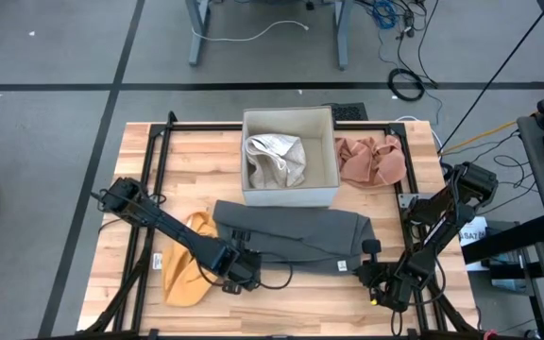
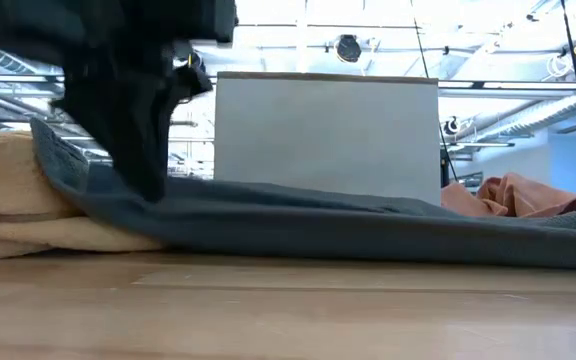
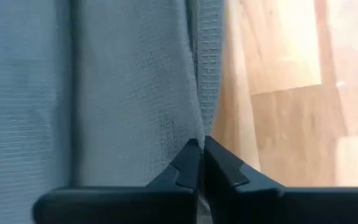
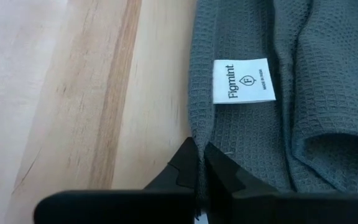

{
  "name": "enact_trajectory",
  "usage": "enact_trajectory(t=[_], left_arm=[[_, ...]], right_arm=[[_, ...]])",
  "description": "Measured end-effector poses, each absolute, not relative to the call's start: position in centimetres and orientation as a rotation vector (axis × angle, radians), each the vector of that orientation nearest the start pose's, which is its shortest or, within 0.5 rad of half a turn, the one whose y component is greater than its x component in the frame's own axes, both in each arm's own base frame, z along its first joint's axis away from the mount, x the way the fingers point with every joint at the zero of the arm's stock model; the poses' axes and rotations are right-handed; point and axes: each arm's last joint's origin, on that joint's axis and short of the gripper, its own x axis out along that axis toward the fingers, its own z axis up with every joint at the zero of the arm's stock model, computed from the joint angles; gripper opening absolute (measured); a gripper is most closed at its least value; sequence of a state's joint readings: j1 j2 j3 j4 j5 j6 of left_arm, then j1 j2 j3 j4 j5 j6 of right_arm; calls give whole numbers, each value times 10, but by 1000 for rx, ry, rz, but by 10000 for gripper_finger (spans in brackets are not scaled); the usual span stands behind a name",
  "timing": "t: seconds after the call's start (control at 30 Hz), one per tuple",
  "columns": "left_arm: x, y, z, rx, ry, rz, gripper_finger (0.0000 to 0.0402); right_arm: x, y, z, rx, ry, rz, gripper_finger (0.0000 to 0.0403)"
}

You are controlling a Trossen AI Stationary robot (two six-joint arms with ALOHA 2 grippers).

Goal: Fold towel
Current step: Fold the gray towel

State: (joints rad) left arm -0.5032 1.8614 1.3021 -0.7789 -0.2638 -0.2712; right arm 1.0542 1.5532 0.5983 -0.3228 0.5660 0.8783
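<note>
In the low view the left arm is a dark blur, cut off at the top; the grey towel hides the box's base.

Readable only on a small white label sewn to the grey towel, just beyond the right gripper's fingers: "Figmint", a circled "F", then a line of print too small to make out.
</note>
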Motion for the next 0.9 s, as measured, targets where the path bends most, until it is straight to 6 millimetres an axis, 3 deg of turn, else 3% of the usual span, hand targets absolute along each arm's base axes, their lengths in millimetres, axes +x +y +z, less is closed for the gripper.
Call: enact_trajectory(t=[0.23,0.5,0.9], left_arm=[[320,-177,211,343,1231,-88,4],[310,-179,225,406,1325,-87,2],[305,-194,248,432,1309,-123,1]], right_arm=[[128,195,114,-119,958,12,0],[127,195,114,-108,985,30,0],[124,198,114,-65,1016,46,0]])
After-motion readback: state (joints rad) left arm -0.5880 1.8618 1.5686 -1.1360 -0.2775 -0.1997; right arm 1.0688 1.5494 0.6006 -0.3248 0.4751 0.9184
